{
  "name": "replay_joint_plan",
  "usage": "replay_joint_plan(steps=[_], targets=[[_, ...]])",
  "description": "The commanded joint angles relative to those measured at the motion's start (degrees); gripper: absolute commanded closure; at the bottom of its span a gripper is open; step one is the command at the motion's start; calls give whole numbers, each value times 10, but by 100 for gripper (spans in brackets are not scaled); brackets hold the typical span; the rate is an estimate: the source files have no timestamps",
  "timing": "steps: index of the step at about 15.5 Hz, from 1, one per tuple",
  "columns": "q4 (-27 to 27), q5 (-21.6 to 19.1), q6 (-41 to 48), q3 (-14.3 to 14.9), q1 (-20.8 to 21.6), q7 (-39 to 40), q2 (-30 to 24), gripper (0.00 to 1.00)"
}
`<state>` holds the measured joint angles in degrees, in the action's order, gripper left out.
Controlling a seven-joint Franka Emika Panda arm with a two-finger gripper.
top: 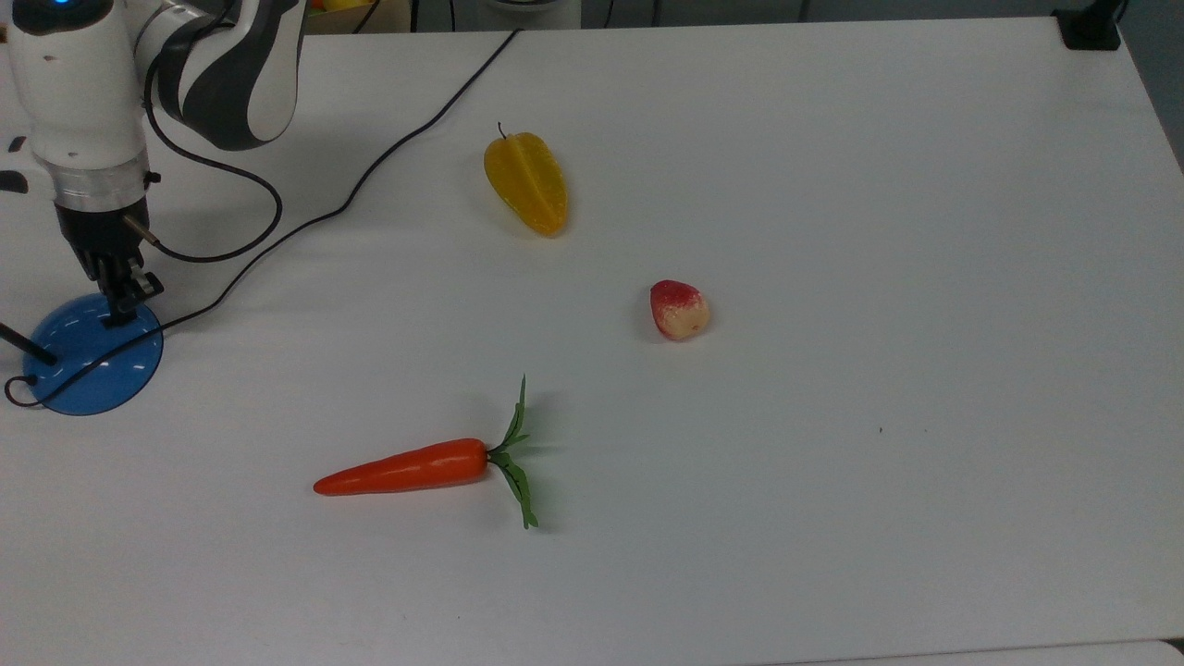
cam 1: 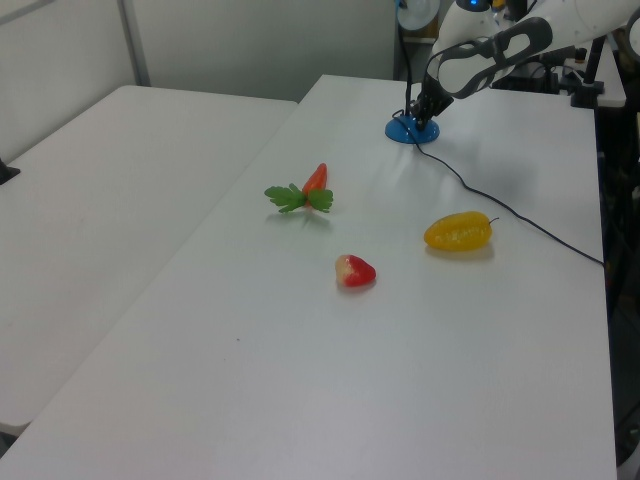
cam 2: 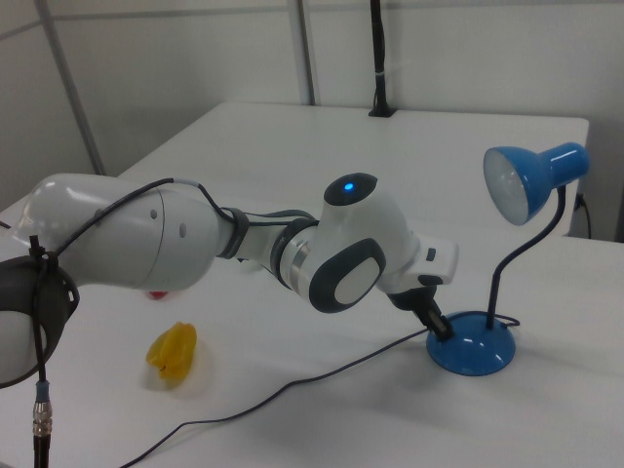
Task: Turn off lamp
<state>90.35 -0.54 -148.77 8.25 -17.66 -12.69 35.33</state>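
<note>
The lamp's glossy blue dome base [top: 92,356] sits at the top view's left edge, with a thin black stem rising from it. In the right view the base [cam 2: 475,346] carries a curved stem up to a blue shade [cam 2: 531,180], which is dark. My gripper [top: 121,313] points down with its fingers together, and its tip rests on the far rim of the base. The left view shows the lamp base [cam 1: 411,130] at the far end of the table, with the gripper [cam 1: 424,108] just above it.
The lamp's black cord [top: 370,176] runs from the base across the table to the back edge. A yellow starfruit [top: 527,182], a red and cream fruit [top: 679,310] and an orange carrot [top: 407,467] lie mid-table. A black mount [top: 1090,28] stands at the back right corner.
</note>
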Motion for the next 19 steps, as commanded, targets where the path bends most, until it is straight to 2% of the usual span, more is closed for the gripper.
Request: replay_joint_plan(steps=[1,11,16,19], targets=[[32,10,-12,3,-1,6,8,100],[26,10,80,3,6,16,-32,100],[15,7,208,-6,12,38,-107,100],[-7,9,332,-7,47,105,-152,100]])
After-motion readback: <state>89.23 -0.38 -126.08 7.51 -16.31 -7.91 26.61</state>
